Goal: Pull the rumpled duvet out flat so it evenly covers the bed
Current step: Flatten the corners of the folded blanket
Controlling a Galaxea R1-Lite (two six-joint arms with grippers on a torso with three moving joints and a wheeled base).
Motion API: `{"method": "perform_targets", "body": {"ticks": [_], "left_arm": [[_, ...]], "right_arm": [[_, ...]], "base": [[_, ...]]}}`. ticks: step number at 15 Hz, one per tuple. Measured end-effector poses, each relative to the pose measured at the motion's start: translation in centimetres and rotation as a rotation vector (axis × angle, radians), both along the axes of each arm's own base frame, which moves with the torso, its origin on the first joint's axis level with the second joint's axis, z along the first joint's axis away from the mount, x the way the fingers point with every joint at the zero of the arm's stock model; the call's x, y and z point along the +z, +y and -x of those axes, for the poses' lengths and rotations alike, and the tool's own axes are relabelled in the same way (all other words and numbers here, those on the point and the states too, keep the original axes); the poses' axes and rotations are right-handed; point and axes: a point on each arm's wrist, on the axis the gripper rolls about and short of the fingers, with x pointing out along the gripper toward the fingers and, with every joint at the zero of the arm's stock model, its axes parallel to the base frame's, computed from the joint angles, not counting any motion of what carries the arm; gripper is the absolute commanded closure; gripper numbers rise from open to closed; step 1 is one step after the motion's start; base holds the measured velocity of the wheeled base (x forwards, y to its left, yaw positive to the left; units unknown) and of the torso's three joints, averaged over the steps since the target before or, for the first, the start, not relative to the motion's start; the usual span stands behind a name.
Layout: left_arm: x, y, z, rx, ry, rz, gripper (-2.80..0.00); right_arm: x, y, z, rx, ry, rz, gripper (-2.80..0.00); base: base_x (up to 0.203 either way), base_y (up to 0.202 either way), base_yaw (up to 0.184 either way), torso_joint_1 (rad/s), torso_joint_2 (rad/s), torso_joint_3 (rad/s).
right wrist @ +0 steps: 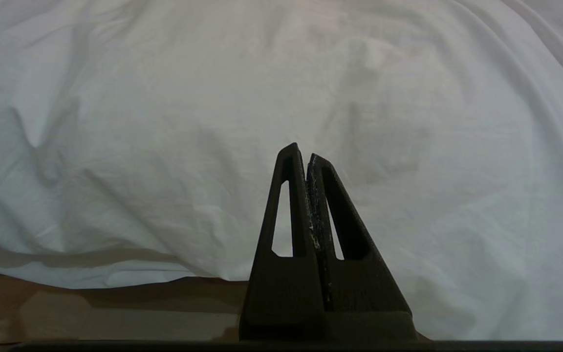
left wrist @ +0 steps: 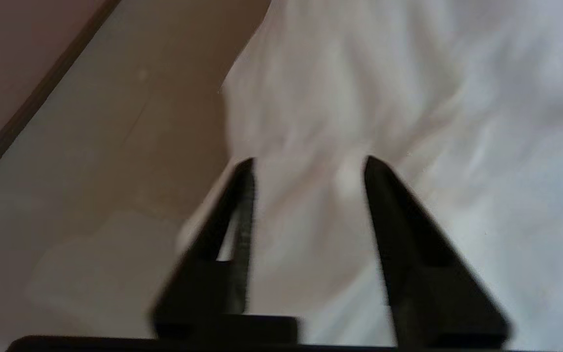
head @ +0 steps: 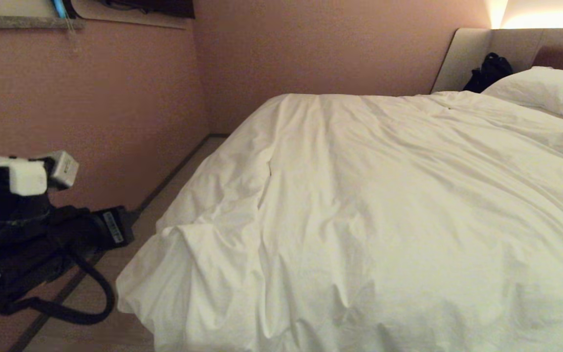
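Observation:
The white duvet (head: 359,205) lies creased over the bed (head: 467,54), and its near left corner hangs bunched toward the floor. My left arm (head: 42,230) is low at the left, beside that corner. In the left wrist view my left gripper (left wrist: 309,160) is open, its dark fingers (left wrist: 399,234) apart over the duvet's (left wrist: 408,98) hanging edge, with nothing gripped between them. My right gripper (right wrist: 302,149) is shut and empty, pointing at the duvet's (right wrist: 213,122) draped side just above the floor.
A white pillow (head: 545,90) lies at the head of the bed, and a black bag (head: 489,71) sits against the headboard. A pink wall (head: 115,98) runs along the left, leaving a narrow strip of floor (head: 130,318) between it and the bed.

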Motion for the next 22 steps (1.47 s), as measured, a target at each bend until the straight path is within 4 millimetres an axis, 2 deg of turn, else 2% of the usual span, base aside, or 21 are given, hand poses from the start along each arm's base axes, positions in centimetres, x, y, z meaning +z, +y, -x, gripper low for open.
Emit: {"method": "perform_targets", "body": {"ticks": [4,7,14,18,22], "left_arm": [[-3.9,1.2,3.5,-0.015,0.123,-0.018,0.00],[-6.7,1.8,6.0,-0.092,0.209,0.003,0.00],[-9.2,2.4,10.5,-0.423,0.443,0.126,0.00],[-10.0,2.4,10.8,-0.458,0.517,0.087,0.00],[-11.0,2.0,9.4,-0.511,0.561,0.044,0.00]], "right_arm": [[0.0,0.0,0.0,0.000,0.001,0.000,0.00],[0.0,0.0,0.0,0.000,0.001,0.000,0.00],[0.0,0.0,0.0,0.000,0.000,0.000,0.00],[0.0,0.0,0.0,-0.001,0.000,0.000,0.00],[0.0,0.0,0.0,0.001,0.001,0.000,0.00]], "base": [[0.000,0.000,0.000,0.000,0.00,0.000],[0.000,0.000,0.000,0.000,0.00,0.000],[0.000,0.000,0.000,0.000,0.00,0.000],[0.000,0.000,0.000,0.000,0.00,0.000],[0.000,0.000,0.000,0.000,0.00,0.000]]}}
